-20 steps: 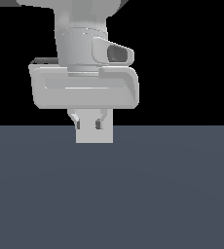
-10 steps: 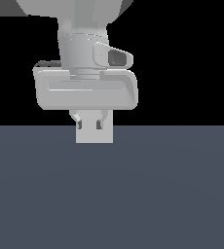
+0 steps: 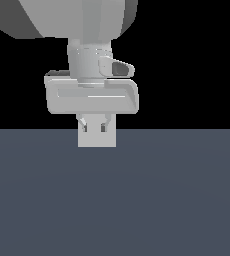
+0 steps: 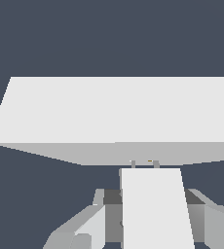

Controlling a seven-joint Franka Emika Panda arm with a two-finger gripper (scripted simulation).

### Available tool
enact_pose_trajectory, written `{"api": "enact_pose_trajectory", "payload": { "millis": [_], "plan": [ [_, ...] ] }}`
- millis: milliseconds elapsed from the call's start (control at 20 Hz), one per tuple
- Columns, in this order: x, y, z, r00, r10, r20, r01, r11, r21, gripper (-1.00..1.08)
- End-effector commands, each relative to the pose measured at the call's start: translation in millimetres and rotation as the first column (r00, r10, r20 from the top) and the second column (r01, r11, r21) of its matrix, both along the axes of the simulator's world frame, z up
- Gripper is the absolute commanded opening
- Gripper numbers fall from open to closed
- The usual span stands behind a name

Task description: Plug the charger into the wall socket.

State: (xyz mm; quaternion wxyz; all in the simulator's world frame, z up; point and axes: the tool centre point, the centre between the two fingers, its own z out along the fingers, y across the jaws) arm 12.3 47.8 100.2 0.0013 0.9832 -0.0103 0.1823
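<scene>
Gripper [image 3: 94, 127] fingers pinch charger [image 4: 155, 209] between them, above dark floor [image 3: 177, 200]. Charger's front just short of socket [image 4: 119, 109]; two prongs [image 4: 156, 164] reach socket's face. Socket fills far side.

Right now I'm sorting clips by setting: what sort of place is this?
Probably a bare simulated test scene, no real room: a flat dark floor under a black void, with only the tool, the charger and the wall socket.
</scene>
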Motion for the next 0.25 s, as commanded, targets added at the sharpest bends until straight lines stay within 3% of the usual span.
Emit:
{"api": "enact_pose_trajectory", "payload": {
  "millis": [0,200],
  "plan": [
    [4.6,0.0,0.1,1.000,0.000,0.000,0.000,1.000,0.000,-1.00],
    [6.0,0.1,-0.2,1.000,0.001,0.000,-0.001,1.000,-0.001,-1.00]
  ]
}}
